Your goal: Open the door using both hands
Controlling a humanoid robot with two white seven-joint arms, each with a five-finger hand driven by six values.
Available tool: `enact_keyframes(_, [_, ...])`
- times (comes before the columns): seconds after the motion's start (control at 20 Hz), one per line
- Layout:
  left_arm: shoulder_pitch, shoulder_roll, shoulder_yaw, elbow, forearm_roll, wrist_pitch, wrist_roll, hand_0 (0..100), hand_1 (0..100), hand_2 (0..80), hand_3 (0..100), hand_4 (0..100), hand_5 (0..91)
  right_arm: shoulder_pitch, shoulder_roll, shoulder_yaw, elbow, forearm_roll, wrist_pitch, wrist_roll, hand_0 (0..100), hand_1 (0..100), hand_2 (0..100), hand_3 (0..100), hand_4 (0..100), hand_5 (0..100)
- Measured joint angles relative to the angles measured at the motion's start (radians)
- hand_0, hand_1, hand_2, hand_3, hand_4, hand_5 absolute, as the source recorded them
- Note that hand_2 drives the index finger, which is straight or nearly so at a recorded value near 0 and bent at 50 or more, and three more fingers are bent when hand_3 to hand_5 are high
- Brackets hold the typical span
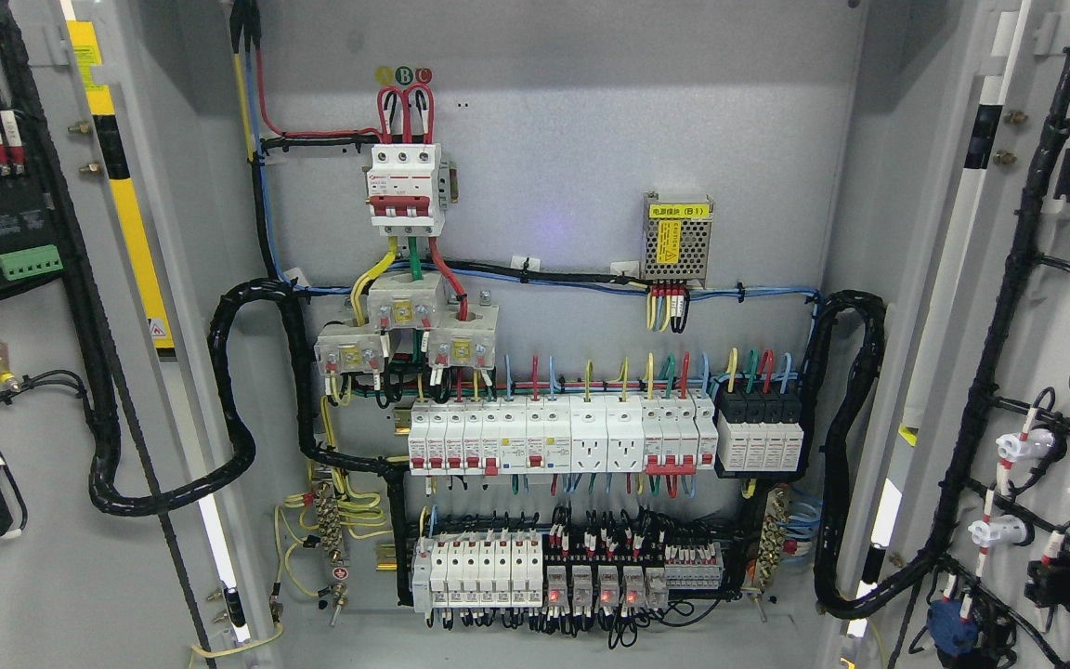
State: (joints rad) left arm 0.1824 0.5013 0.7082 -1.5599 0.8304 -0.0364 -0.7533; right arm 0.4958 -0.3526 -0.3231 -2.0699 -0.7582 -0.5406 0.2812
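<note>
A grey electrical cabinet stands wide open in the head view. Its left door (43, 576) is swung out to the left and its right door (972, 307) to the right, each showing its wired inner face. Between them the back panel (572, 149) carries a white main breaker (405, 190), a row of white breakers (558, 437) and a lower row of relays (572, 576). Neither of my hands nor any arm shows.
Thick black cable looms (238, 400) arc from the panel to each door at the hinges. A small metal power supply (677, 239) with a yellow label sits upper right. Switches and black connectors are mounted on the right door's inner face (1069, 520).
</note>
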Motion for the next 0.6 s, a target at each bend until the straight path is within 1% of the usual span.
enact_keyframes(0.1, [0.004,-0.006,-0.010,-0.017,0.000,0.000,0.009,12,56,0.0,0,0,0.0,0.000,-0.001,0.000,0.002,-0.005,0.001,0.001,0,50,4,0,0,0])
enact_keyframes(0.3, [0.020,-0.023,-0.045,-0.070,-0.001,0.000,0.066,12,56,0.0,0,0,0.0,0.001,-0.001,0.001,0.002,-0.010,0.001,0.002,0,50,4,0,0,0])
enact_keyframes(0.5, [0.033,-0.047,-0.100,-0.130,-0.007,-0.001,0.093,12,56,0.0,0,0,0.0,0.001,-0.002,0.004,0.001,-0.012,-0.003,0.002,0,50,4,0,0,0])
enact_keyframes(0.6, [0.041,-0.062,-0.135,-0.161,-0.020,-0.001,0.110,12,56,0.0,0,0,0.0,0.001,-0.003,0.008,-0.001,-0.013,-0.005,0.002,0,50,4,0,0,0])
